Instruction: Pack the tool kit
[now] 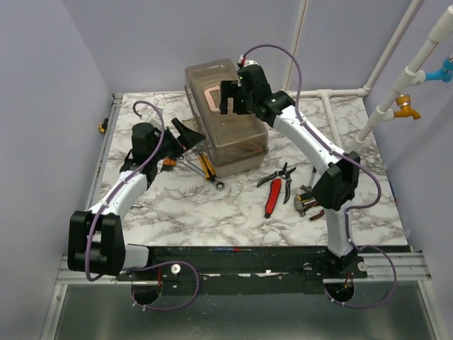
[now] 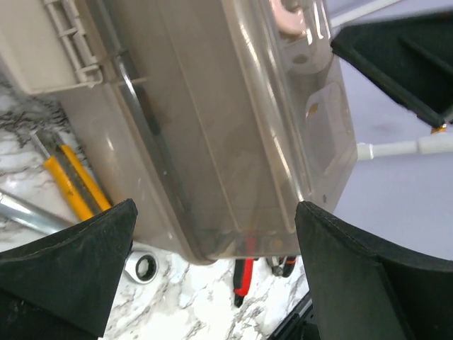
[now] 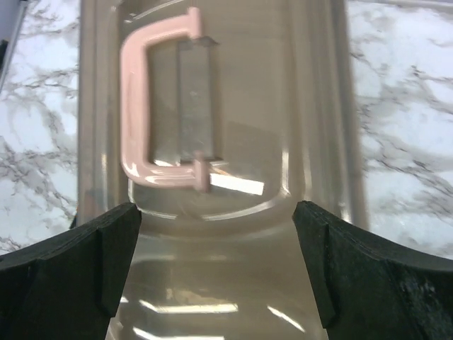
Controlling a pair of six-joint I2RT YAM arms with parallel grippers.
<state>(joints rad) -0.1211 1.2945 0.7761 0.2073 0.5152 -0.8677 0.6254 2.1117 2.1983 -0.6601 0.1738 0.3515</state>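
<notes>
I am holding my left hand (image 1: 190, 134) (image 2: 214, 212) at the left side of the toolbox (image 1: 226, 117) (image 2: 212, 127) (image 3: 219, 106), near its front corner, with the fingers (image 2: 78, 262) standing wide apart. In my left wrist view the box's wall and smoky lid are filling the gap between them; I cannot tell whether either finger is touching the plastic.

I am holding my right hand (image 1: 230, 98) (image 3: 216, 212) over the top of the lid, its fingers (image 3: 368, 276) also spread wide. The pink handle (image 1: 212, 93) (image 3: 141, 113) is lying flat in its recess just beyond them.

The toolbox is sitting on the marble surface (image 1: 212, 212) towards the back, left of centre, with its lid down.

The small tools are lying loose on the surface. A yellow-handled tool (image 1: 207, 166) (image 2: 71, 184) and a silver wrench (image 1: 212, 180) (image 2: 145, 268) are resting just beside the box's front left corner. A red-handled cutter (image 1: 272, 198) and dark pliers (image 1: 283, 173) are lying to the right of the box's front end. More tools (image 1: 308, 204) are partly hidden behind my right arm, too covered to name.
</notes>
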